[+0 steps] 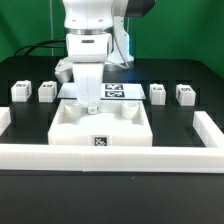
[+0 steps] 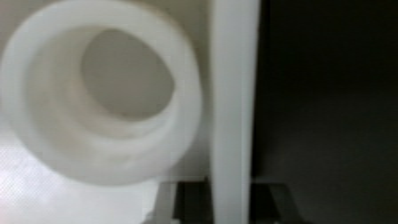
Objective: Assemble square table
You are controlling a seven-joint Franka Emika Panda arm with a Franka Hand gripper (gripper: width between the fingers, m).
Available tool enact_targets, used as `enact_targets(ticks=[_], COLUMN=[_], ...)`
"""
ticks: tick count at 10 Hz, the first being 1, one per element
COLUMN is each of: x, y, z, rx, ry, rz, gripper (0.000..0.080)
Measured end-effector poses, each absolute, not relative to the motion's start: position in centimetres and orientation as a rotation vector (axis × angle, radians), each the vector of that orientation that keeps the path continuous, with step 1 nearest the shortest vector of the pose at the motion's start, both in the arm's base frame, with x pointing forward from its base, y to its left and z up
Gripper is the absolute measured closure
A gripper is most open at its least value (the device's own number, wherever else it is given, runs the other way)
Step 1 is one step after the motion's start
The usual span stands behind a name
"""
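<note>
On the black table (image 1: pixel 35 112), inside the long low border wall (image 1: pixel 110 157) (running along the front and turning back at both sides), the square tabletop (image 1: pixel 100 125) lies flat at the centre, just behind the wall's front run. It is white plastic, with a raised rim on all sides and one black-and-white tag (image 1: pixel 99 143) on its near edge.

The one arm (image 1: pixel 88 40) comes down from above, and its gripper (image 1: pixel 88 102) meets the tabletop's far rim. The jaws are pinched nearly together, and they appear to clamp that thin wall.

Behind the tabletop the marker board (image 1: pixel 122 90) lies flat, partly hidden by the arm.

Four small white legs (image 1: pixel 48 91) stand in a row level with that board: two at the exterior view's left and two at its right, each well apart from the tabletop.

Only the exterior view shows the legs, the wall and the board. Only the wrist view shows the detail: one round corner socket (image 2: pixel 36 100), large and blurred, just beside the upright rim (image 2: pixel 231 90), with dark table beyond it.
</note>
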State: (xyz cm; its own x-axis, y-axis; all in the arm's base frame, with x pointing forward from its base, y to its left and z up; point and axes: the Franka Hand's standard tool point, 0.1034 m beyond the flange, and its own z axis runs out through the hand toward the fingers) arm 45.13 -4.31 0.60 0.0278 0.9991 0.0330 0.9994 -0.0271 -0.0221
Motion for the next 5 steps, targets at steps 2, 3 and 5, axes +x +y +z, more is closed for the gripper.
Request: enact_targets(ticks=[2,3,5], x=[46.3,47.0,48.9], y=[-2.1,-0.3,3.0], z=[0.9,0.8,0.8], rx=[-2.221,-2.224,-2.263], ry=[-2.154,-2.127,-2.078], rz=[-0.030,-0.025,-0.065], gripper=[0.0741,0.0741,0.0741])
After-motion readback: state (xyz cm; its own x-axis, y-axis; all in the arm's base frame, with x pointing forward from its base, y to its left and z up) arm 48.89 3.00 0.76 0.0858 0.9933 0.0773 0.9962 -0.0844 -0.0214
